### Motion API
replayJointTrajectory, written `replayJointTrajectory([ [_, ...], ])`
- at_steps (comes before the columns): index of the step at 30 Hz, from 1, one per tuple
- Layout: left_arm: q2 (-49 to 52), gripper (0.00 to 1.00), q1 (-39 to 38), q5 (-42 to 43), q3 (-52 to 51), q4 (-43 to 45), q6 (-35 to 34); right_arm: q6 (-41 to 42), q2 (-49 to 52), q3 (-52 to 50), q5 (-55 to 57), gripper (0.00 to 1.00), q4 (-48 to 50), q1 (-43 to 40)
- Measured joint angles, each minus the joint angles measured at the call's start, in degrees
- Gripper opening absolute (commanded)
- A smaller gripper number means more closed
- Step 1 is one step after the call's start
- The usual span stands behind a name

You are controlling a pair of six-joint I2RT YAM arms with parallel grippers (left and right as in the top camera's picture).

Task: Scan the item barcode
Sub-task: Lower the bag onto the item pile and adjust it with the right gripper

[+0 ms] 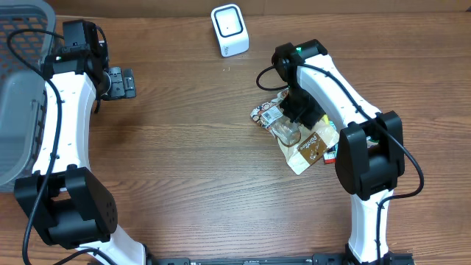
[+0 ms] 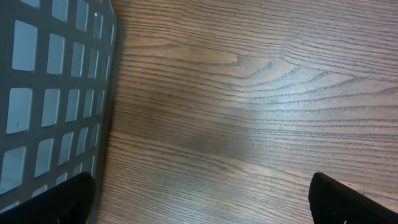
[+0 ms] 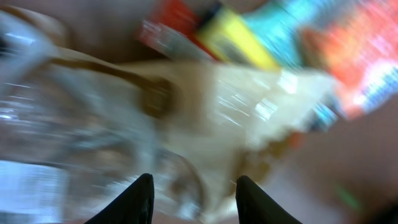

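Observation:
A heap of small packets lies right of the table's middle. It includes a clear packet with a white label (image 1: 274, 115) and a beige pouch (image 1: 309, 147). My right gripper (image 1: 296, 116) hovers low over this heap. In the blurred right wrist view its gripper (image 3: 193, 182) is open, the fingers apart over the clear packet (image 3: 74, 124) and the beige pouch (image 3: 242, 106), gripping nothing that I can make out. A white barcode scanner (image 1: 229, 29) stands at the back centre. My left gripper (image 1: 124, 82) is wide open over bare wood at the far left, its gripper (image 2: 202, 190) empty.
A grey mesh basket (image 1: 22, 103) fills the left edge, and its wall (image 2: 50, 93) is just beside my left fingers. Yellow (image 3: 236, 40) and orange-teal (image 3: 348, 56) packets lie behind the beige pouch. A red item (image 1: 331, 154) peeks out at the heap's right.

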Motion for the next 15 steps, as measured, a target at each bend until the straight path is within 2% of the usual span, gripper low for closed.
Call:
replayJointTrajectory([
  [6,0.0,1.0,0.0,-0.02,0.0,0.0,0.0,-6.93,0.0,0.0,2.08,0.39,9.55,-0.02],
  [9,0.0,1.0,0.0,0.0,0.0,0.0,0.0,-9.09,0.0,0.0,2.6,0.32,9.44,-0.02],
  [15,0.0,1.0,0.0,0.0,0.0,0.0,0.0,-10.69,0.0,-1.31,3.08,0.31,7.63,-0.02],
])
